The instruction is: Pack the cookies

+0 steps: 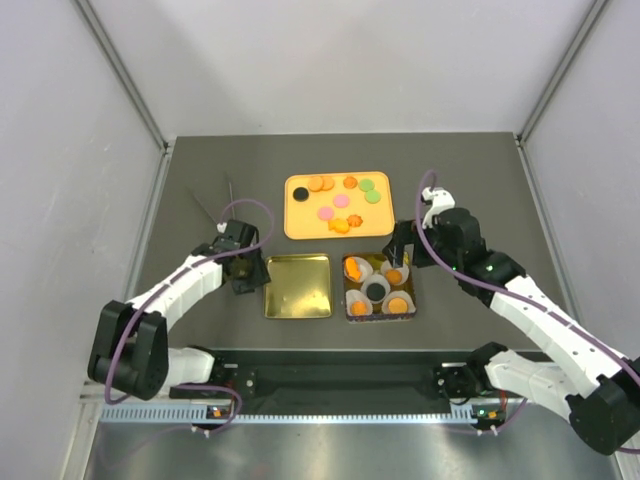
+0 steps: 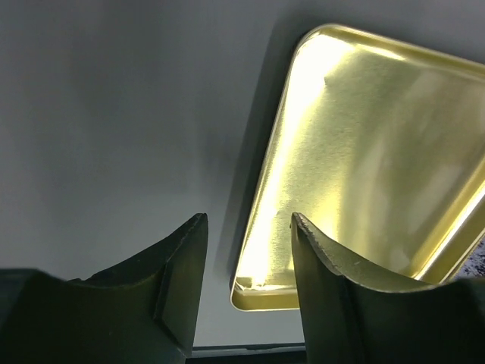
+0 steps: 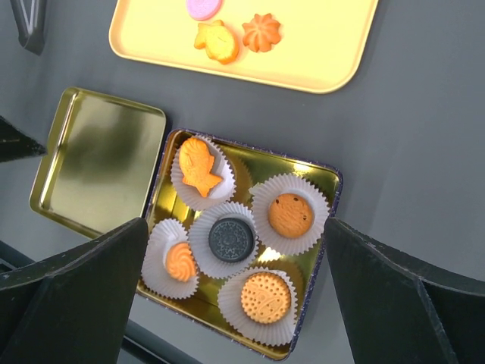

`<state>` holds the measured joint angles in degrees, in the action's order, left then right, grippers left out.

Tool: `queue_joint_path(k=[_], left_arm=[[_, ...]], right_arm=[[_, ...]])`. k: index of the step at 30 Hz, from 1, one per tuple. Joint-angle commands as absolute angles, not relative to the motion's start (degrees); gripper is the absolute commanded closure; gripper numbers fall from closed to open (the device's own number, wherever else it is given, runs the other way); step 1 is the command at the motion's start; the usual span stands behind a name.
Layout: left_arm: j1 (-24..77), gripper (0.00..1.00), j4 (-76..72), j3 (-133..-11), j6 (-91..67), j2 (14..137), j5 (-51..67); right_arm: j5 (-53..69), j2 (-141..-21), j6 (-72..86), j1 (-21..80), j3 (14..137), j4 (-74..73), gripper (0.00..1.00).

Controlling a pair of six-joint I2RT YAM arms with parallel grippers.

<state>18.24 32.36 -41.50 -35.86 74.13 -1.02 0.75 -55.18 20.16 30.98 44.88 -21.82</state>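
- Left hand (image 2: 248,221): the two fingers stand apart with nothing clamped between them. It sits low at the left rim of the gold lid (image 2: 379,152), one finger over the table (image 1: 200,180) and the other over the lid. I cannot tell whether either finger touches the rim.
- Right hand (image 3: 235,225): spread wide and grasping nothing, hovering above the tin (image 3: 327,180).
- Five cookies (image 3: 230,239) lie in the tin, each in its own white paper cup (image 3: 261,199). A dark round one is in the middle, with four orange ones around it.
- More cookies (image 1: 341,201) lie loose on the orange tray (image 1: 300,230): mostly orange, some pink and green, and one black.
- In the top view the tin is right of centre, and the lid lies flat just beside it on its left, inner side up.
- The tray lies on the far side of the tin and lid, near them but apart.
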Motion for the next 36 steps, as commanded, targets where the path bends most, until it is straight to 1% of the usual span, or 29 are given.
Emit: queue_joint_path(k=[1, 6, 7, 10, 11, 13, 18, 22, 29, 33, 36], left_arm=[[18.37, 0.49, 26.82, -39.38, -37.88, 74.18, -0.26], [18.37, 0.53, 23.91, -37.18, -37.88, 76.29, -0.26], [18.37, 0.56, 23.56, -37.0, -37.79, 76.46, -0.26], [18.37, 0.73, 23.11, -37.35, -37.09, 76.64, -0.26], [18.37, 0.86, 23.29, -37.61, -36.39, 76.73, -0.26], [18.37, 1.0, 24.87, -39.46, -35.6, 76.64, -0.87], [18.19, 1.0, 29.61, -45.34, -31.73, 74.71, -2.55], [17.76, 1.0, 34.26, -49.74, -28.74, 72.87, -1.59], [17.4, 1.0, 38.05, -56.59, -25.75, 69.26, 4.74], [17.4, 1.0, 37.18, -57.04, -26.01, 67.77, 10.62], [17.49, 1.0, 36.48, -57.04, -26.63, 67.5, 12.83]], right_arm=[[0.53, -54.93, 20.48, 31.9, 44.91, -18.19, 0.0], [0.53, -55.28, 20.57, 31.9, 44.56, -18.11, 0.0], [0.53, -55.46, 20.57, 31.9, 44.73, -18.02, 0.0], [0.53, -56.6, 20.57, 32.08, 45.26, -17.84, 0.0], [0.53, -56.78, 20.57, 32.17, 45.35, -17.67, 0.0], [0.62, -57.39, 20.48, 32.34, 45.87, -17.67, 0.0], [0.62, -59.32, 20.22, 32.87, 47.46, -17.84, 0.0], [0.27, -61.6, 20.13, 34.36, 49.91, -18.1, 0.0], [0.26, -66.97, 20.83, 38.4, 54.57, -17.41, 0.0], [2.8, -70.39, 21.79, 38.94, 57.56, -15.74, 0.0], [5.09, -72.86, 22.85, 38.94, 58.88, -13.63, 0.0]])
